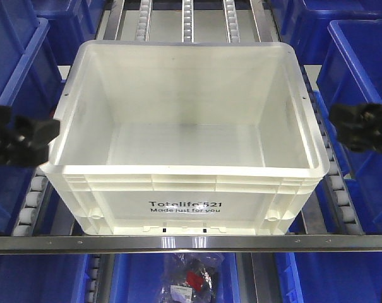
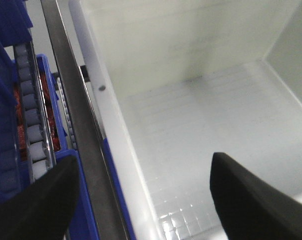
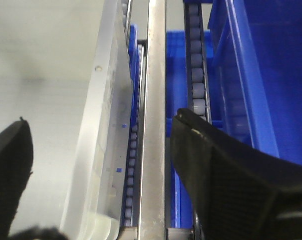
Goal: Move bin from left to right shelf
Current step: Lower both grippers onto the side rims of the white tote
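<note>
On the roller shelf [image 1: 29, 205], front view: bin [image 1: 184, 151], empty, stiff, probably light but slick; my left pincer [image 1: 20, 136] and right pincer [image 1: 364, 126] flank its rim. Left wrist: fingers [image 2: 255, 200] apart, astride the left wall. Right wrist: fingers [image 3: 230, 185] apart, astride the right wall, my likeliest hold.

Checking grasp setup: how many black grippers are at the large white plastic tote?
2: the left gripper at the left rim of the large white rectangular plastic tote, the right gripper at its right rim, both open.
</note>
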You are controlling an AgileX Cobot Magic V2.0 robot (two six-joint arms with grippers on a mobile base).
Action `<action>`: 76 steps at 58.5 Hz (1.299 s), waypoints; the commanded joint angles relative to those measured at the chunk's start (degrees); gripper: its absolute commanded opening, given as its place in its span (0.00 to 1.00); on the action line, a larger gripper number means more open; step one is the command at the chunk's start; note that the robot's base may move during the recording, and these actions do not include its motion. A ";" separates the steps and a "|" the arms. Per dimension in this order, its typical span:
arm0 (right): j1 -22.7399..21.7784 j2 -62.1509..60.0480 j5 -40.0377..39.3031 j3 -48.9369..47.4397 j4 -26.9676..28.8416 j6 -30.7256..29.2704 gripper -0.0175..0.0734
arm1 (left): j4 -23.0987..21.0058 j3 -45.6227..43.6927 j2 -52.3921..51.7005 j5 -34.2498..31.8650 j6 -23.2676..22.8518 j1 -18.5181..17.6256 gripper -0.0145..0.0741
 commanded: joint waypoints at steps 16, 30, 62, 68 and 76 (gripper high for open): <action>-0.02 21.08 14.56 -23.54 4.34 -0.25 0.77 | -0.10 -21.31 18.56 6.58 -3.22 -0.30 0.76; -0.02 31.18 25.87 -34.77 3.87 -3.68 0.77 | 1.81 -28.43 25.68 11.50 -5.21 -0.30 0.75; -0.02 37.21 28.35 -39.55 3.56 -4.32 0.77 | 7.45 -30.34 31.83 13.40 -14.00 0.44 0.75; -0.02 37.84 28.22 -39.55 3.44 -4.32 0.75 | 7.38 -30.34 32.15 13.58 -14.07 1.49 0.75; -0.02 38.50 28.11 -39.55 3.44 -4.32 0.73 | 7.06 -30.34 32.85 13.54 -14.13 2.04 0.75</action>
